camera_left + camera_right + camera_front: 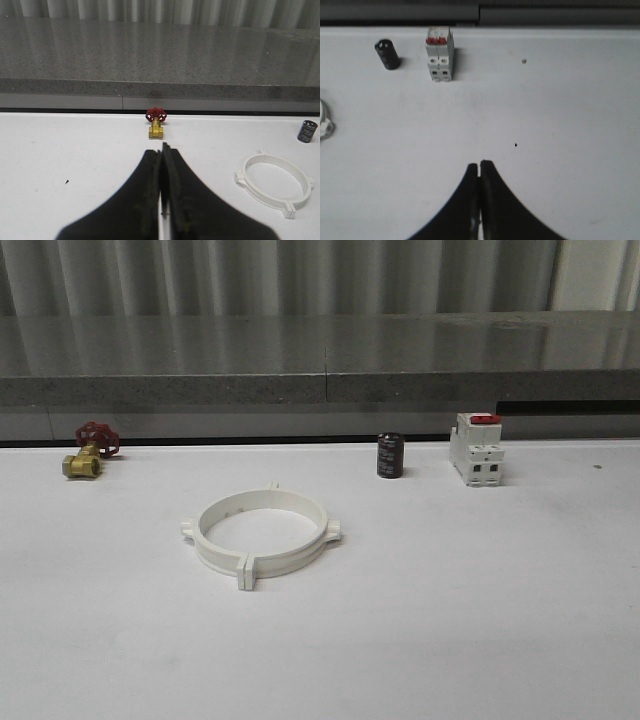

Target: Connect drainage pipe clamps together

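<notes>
we saw the left gripper (162, 150) poised above the white table (480, 620), its black fingers pressed together, holding nothing. the right gripper (479, 166) hung likewise, tips closed and empty. centre-left in the front view the drainage pipe clamps (262, 531) lay joined as one smooth white plastic ring. farther back stood a brass valve (88, 454), a dark cylinder (390, 456) and a red-topped breaker (476, 448).

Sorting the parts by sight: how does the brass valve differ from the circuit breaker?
The brass valve is gold-coloured with a round red handwheel; the circuit breaker is a white block with a red top. The valve sits low at the table's far left; the breaker stands taller at far right. Both sit behind the clamp ring.
</notes>
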Tool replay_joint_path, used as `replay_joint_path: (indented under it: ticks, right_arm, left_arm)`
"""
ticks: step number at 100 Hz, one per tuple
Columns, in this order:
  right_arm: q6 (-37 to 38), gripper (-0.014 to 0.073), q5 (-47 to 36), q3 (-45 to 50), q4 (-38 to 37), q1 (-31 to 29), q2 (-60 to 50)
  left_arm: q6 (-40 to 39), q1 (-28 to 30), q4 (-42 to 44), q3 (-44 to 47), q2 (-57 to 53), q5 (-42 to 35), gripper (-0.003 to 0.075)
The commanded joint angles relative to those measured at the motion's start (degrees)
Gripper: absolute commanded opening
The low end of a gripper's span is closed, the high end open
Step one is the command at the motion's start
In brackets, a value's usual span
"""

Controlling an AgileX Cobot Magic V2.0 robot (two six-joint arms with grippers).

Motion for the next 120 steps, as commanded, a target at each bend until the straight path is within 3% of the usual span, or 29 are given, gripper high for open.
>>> replay_joint_path:
  ticks: [1,38,66,78,101,120]
  right_arm:
    - [0.0,-0.0065,-10.2,1.4,-1.8,-0.3,-3.3]
    - [0.0,-0.0065,-26.8,14.3,-4.1,-0.4,-13.0]
    - [0.0,-0.0065,-44.6,29.9,-4.2,-8.1,-23.5]
    - [0.0,-0.0065,-48.6,36.6,-4.2,-10.3,-27.5]
    - [0.0,-0.0065,-34.1,36.4,-5.0,-10.5,-38.7]
    - [0.0,-0.0065,-28.4,36.4,-5.0,-10.5,-42.9]
  left_arm:
    - [-0.1,0.1,-0.2,-1.4,0.6,-4.3,-0.0021]
    - [-0.1,0.1,-0.3,-1.4,0.6,-4.3,-0.0021]
    - [-0.1,0.2,-0.3,-1.4,0.6,-4.3,-0.0021]
    - [-0.1,0.2,-0.3,-1.4,0.6,-4.3,-0.0021]
    - [-0.1,0.2,-0.3,-1.4,0.6,-4.3,-0.0021]
    - [-0.1,0.2,-0.3,-1.4,0.6,-4.3,-0.0021]
